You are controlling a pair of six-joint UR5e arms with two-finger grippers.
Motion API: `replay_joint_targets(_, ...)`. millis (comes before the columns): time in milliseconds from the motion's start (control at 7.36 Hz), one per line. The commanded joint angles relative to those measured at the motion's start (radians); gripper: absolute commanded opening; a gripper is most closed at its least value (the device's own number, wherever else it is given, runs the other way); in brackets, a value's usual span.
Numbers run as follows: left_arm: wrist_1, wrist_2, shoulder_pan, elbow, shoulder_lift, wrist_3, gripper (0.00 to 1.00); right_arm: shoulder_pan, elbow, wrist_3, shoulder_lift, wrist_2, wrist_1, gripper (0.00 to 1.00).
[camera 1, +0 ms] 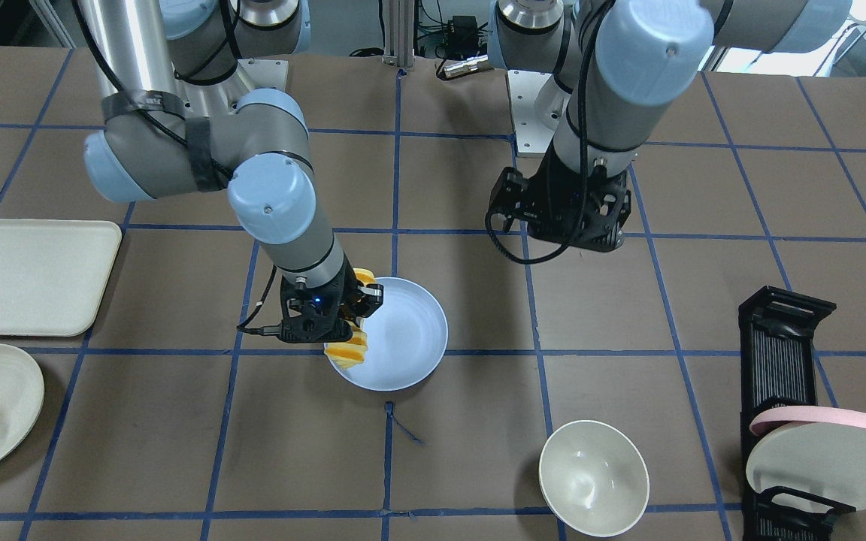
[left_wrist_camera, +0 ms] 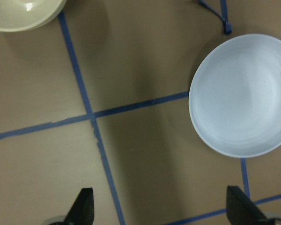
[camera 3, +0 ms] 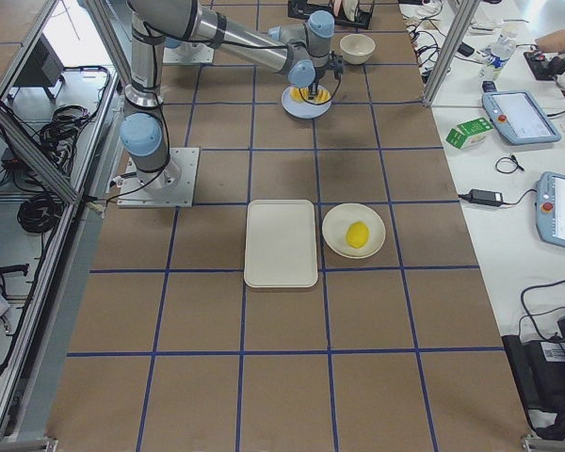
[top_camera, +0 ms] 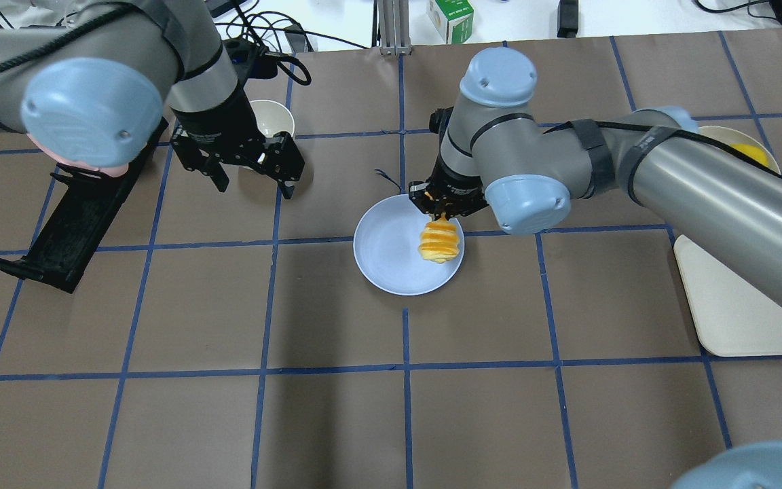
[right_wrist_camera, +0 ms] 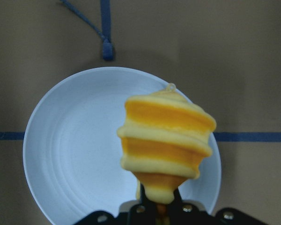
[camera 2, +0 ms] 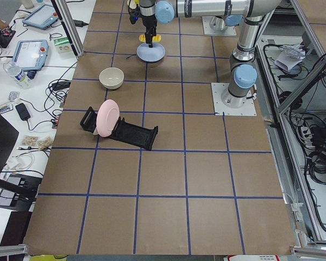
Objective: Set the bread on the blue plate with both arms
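Bread, a ridged orange-and-cream loaf (top_camera: 440, 242), hangs by its middle, clamped in the right arm's fingers (camera 1: 370, 293) over the edge of the round pale-blue plate (top_camera: 391, 251). Setting down and release are, by my reading, not yet done. Left arm's fingers (left_wrist_camera: 84, 206) stand apart, empty, off to the plate's side.

Bright, even overhead light in all views. Soft, diffuse shadows on brown table (top_camera: 160, 421). Left wrist view slightly soft; broad dark shadow band left of blue plate (left_wrist_camera: 243, 93). Right wrist view: bread (right_wrist_camera: 166, 140) well lit, table around it dim. Sheen inside white bowl (camera 1: 593, 477). Blown-out white patch at far edge of front-facing view.
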Motion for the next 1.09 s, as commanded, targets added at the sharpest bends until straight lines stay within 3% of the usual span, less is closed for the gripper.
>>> replay_joint_targets(0, -0.075, 0.012, 0.008, 0.034, 0.046, -0.023, 1.0, 0.035, 0.032, 0.032, 0.054, -0.005, -0.067, 0.0)
replay_joint_targets(272, -0.049, 0.006, 0.013, 0.036, 0.046, -0.023, 1.0, 0.034, 0.026, 0.029, 0.062, -0.002, -0.072, 0.0)
replay_joint_targets(407, -0.032, 0.006, 0.013, 0.036, 0.044, -0.017, 1.0, 0.034, 0.034, 0.023, 0.079, -0.006, -0.072, 0.63)
replay_joint_targets(543, -0.03, 0.006, 0.013, 0.036, 0.043, -0.018, 1.0, 0.034, 0.026, 0.036, 0.084, -0.002, -0.075, 1.0)
replay_joint_targets(951, -0.03, 0.009, 0.014, 0.034, 0.041, -0.009, 1.0, 0.022, -0.004, 0.031, 0.071, -0.008, -0.065, 1.0)
